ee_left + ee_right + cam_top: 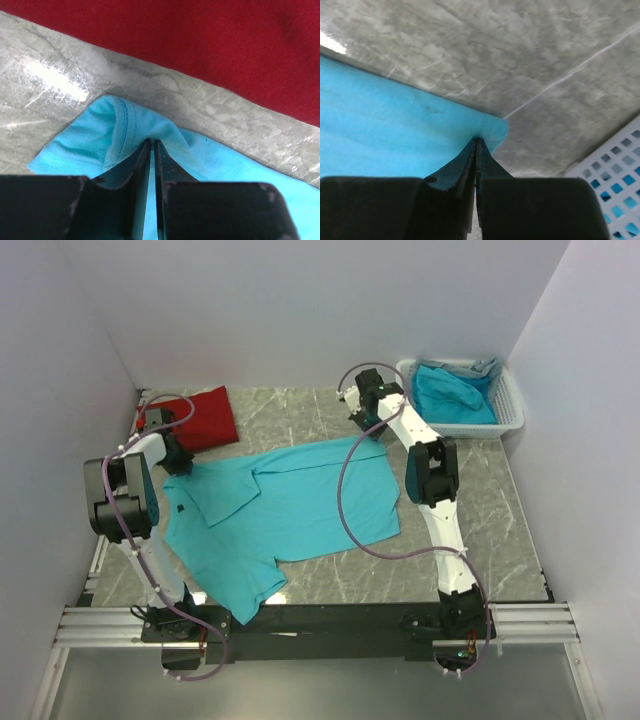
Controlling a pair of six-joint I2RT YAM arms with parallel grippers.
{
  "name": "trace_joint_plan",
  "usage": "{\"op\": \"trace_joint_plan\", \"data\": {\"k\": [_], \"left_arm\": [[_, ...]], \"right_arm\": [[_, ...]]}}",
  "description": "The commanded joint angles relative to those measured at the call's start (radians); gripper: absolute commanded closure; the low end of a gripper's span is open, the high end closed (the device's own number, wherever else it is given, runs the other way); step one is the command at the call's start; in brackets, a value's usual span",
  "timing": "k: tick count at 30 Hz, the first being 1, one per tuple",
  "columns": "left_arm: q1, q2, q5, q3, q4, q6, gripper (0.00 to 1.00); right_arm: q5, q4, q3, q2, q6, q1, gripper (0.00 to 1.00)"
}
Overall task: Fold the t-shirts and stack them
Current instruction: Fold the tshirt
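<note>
Top external view: the turquoise t-shirt [290, 505] lies spread on the bench [490, 520]. The left hand [151, 144] pinches its corner beside the red t-shirt [210, 40]; the right hand [476, 141] is shut, empty, at the corner near the basket [514, 410].

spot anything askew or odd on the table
The blue shirt lies diagonally, its far-left part folded over on itself and one sleeve reaching the near edge of the table. Nothing looks spilled or damaged.
</note>
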Motion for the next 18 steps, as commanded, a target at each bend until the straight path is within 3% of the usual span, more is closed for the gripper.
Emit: {"op": "trace_joint_plan", "data": {"k": [1,5,10,18], "left_arm": [[0.012,0.032,0.002,-0.007,-0.048,0.026,0.84],[0.013,0.009,0.053,0.003,-0.050,0.032,0.81],[0.018,-0.056,0.112,-0.003,-0.041,0.035,0.67],[0.022,-0.279,0.146,-0.075,-0.018,0.069,0.44]], "right_arm": [[0.062,-0.034,0.059,0.016,-0.038,0.009,0.93],[0.115,0.012,0.060,0.029,-0.058,0.014,0.93],[0.152,0.069,0.060,0.047,-0.070,0.011,0.92],[0.060,0.212,-0.020,-0.132,-0.052,0.015,0.87]]}}
